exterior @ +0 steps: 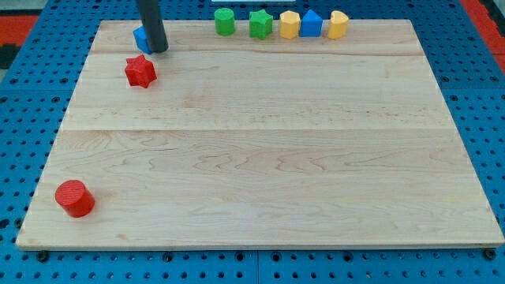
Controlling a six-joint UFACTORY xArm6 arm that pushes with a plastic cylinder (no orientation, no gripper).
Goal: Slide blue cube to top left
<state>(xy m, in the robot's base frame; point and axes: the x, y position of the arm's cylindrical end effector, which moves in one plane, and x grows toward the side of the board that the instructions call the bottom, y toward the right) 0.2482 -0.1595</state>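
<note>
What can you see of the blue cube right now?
The blue cube sits near the top-left corner of the wooden board. Only its left part shows; the dark rod covers the rest, with my tip against its right side. It looks like matte plastic, resting flat. The red star lies just below it, apart.

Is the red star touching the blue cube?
No: the red star lies apart from the blue cube, below it in the view, with bare board between; my tip is at the cube's right.
</note>
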